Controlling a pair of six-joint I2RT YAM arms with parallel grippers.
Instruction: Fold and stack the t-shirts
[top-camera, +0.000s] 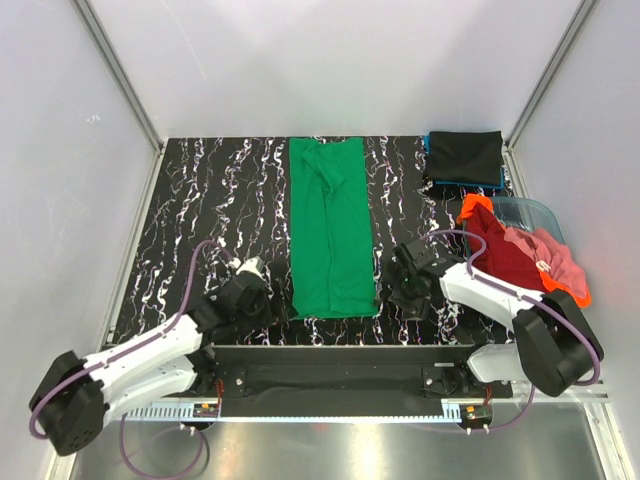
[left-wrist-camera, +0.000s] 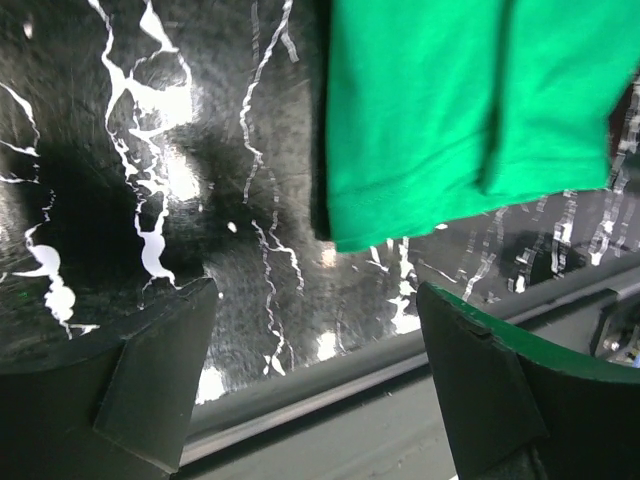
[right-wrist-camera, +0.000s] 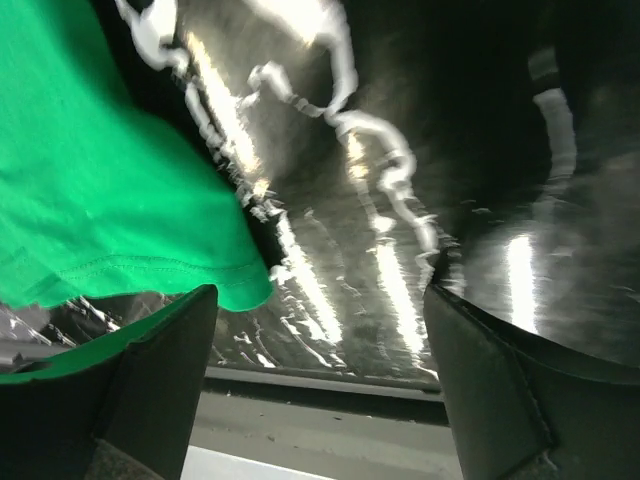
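Top view: the green t-shirt (top-camera: 332, 230) lay flat on the tabletop (top-camera: 200, 200) as a long narrow strip, running from the far edge toward the arms. Its sides looked folded in, so the lengthwise fold appeared done and the crosswise fold not yet. The left gripper (top-camera: 248, 283) and right gripper (top-camera: 410, 278) sat low on either side of the near hem, each just beside a corner. That placement suits lifting both corners together to carry the hem away from the arms.

At the far right corner a folded black t-shirt (top-camera: 465, 157) rested on what seemed a blue one, only a thin edge showing; I took this as the stack. A maroon-red t-shirt (top-camera: 503, 255) and an orange t-shirt (top-camera: 575, 293) spilled unfolded over the clear tub (top-camera: 535, 210), presumably waiting their turn.

Left wrist view: the left gripper (left-wrist-camera: 315, 295) had its jaws wide apart with nothing between them, only bare tabletop. The near left corner of the green t-shirt (left-wrist-camera: 460, 110) lay flat, ahead of the jaws and toward the right, not touched.

Right wrist view: the right gripper (right-wrist-camera: 320, 295) likewise had its jaws apart and empty. The stitched hem corner of the green t-shirt (right-wrist-camera: 110, 200) lay just beyond the left finger – close, but I could not confirm contact.

Judgement: both grippers need to slide inward before closing on the hem.
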